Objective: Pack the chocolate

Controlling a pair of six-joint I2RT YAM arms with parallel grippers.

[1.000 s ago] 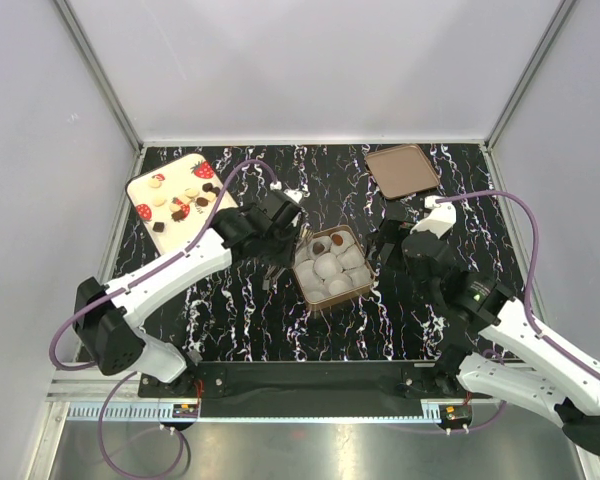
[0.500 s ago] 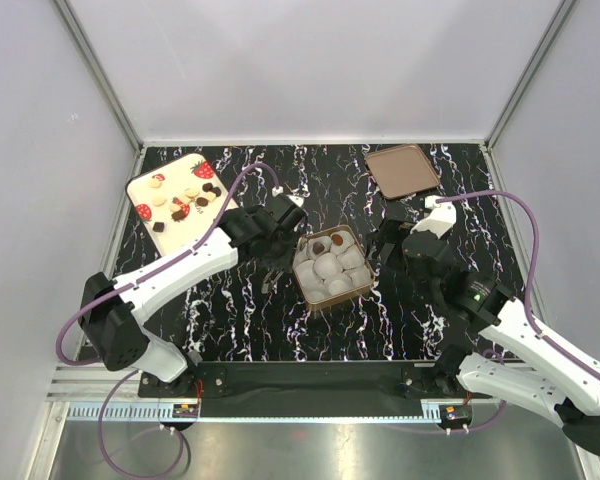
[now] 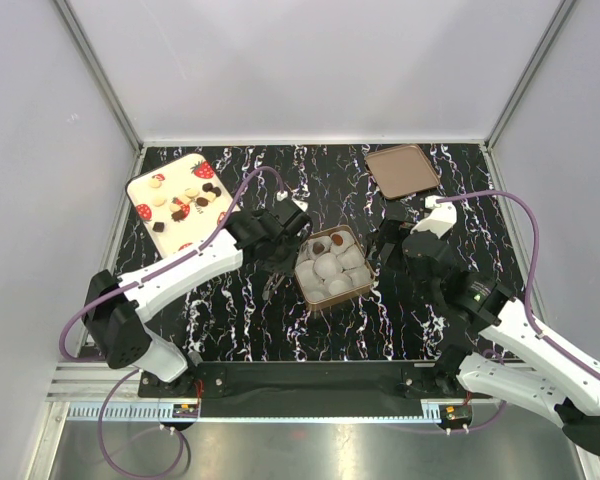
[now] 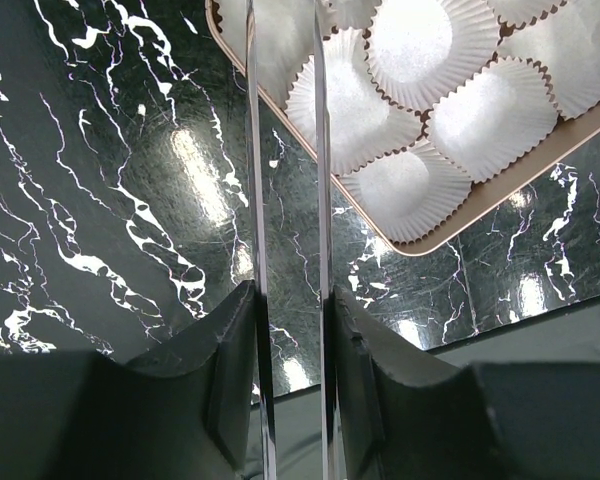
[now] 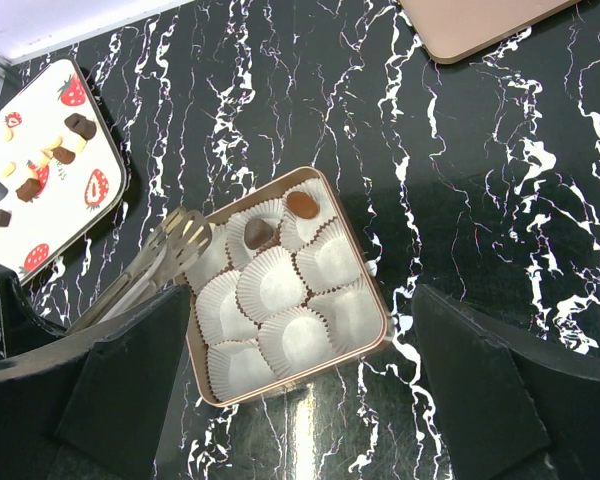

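Note:
The chocolates (image 3: 183,196) are small dark and cream candies on a strawberry-print tray (image 3: 145,184) at the far left; they also show in the right wrist view (image 5: 50,160). A tan box (image 3: 364,285) of white paper cups holds a dark chocolate (image 5: 259,233) and a brown one (image 5: 301,204). My left gripper (image 3: 286,242) is shut on metal tongs (image 4: 252,150). The tong tips (image 5: 183,233) sit over the box's far-left corner cup, with no candy showing between them. My right gripper (image 3: 385,240) is open and empty just right of the box, and looks down on it in its wrist view (image 5: 300,335).
The box's brown lid (image 3: 402,170) lies flat at the far right of the black marbled table (image 3: 230,310). White walls and metal posts enclose the table on three sides.
My left gripper with the tongs has barely moved, keeping the tong tips at the box's corner. The right arm has not moved.

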